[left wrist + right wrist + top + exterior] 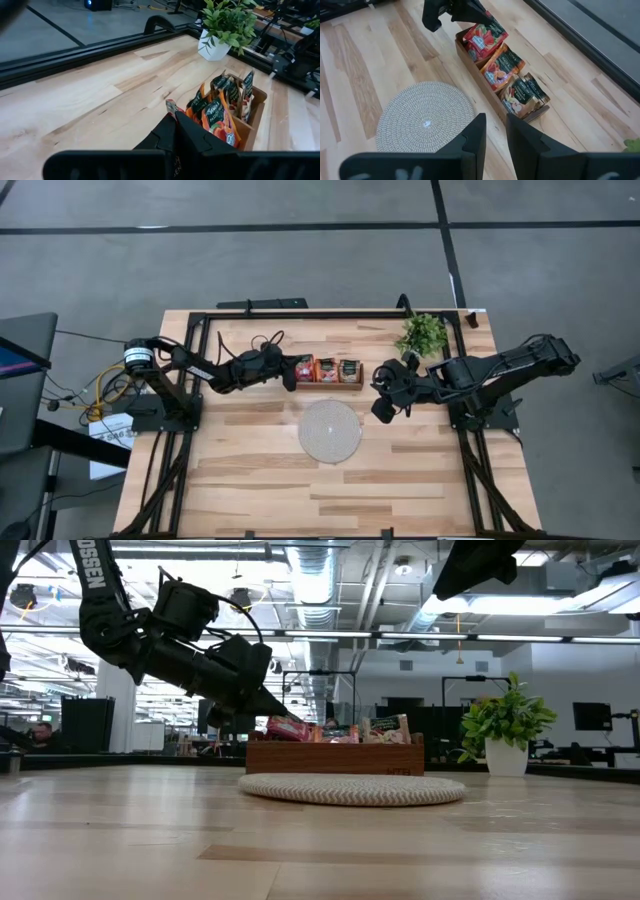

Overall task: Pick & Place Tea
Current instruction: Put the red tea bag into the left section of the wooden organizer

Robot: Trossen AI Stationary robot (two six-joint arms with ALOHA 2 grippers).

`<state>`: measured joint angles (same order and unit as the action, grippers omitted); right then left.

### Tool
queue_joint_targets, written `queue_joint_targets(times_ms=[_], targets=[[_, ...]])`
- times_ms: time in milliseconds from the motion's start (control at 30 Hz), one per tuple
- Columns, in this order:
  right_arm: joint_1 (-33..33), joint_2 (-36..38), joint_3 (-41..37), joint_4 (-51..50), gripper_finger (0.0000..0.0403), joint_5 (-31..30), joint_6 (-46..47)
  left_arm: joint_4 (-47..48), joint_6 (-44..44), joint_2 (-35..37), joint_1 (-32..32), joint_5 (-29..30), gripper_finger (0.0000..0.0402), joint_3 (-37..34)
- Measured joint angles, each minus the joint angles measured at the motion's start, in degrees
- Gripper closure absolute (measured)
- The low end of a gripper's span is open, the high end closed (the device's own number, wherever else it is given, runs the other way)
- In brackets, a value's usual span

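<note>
Red-orange tea sachets (492,50) with dark green bands are standing in wooden tray (485,92); my left gripper (470,10) is pinching the end sachet (482,36) there; my right gripper (495,131) is hovering beside tray, slightly parted.

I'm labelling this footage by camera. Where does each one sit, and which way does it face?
High: above, looking straight down; both arms, the wooden tray, round mat.
Low: at table-top height, looking level across; left arm reaching to the tray.
Left wrist: on the left arm, facing the tray's tea sachets and potted plant; own left gripper shows.
Right wrist: looking down on tray and mat; right gripper open.
All four share the tray.
</note>
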<state>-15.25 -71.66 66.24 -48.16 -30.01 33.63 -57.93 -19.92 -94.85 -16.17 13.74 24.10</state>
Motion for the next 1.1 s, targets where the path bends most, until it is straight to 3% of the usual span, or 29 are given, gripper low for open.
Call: queue_joint_targets(times_ms=[467, 1100], targets=[[0.00, 0.00, 0.00, 0.02, 0.0335, 0.01, 0.47, 0.00, 2.60, 0.02, 0.00, 0.57, 0.0401, 0.00], [0.00, 0.00, 0.00, 0.50, 0.0335, -0.01, 0.48, 0.00, -0.50, 0.02, 0.00, 0.22, 0.0401, 0.00]])
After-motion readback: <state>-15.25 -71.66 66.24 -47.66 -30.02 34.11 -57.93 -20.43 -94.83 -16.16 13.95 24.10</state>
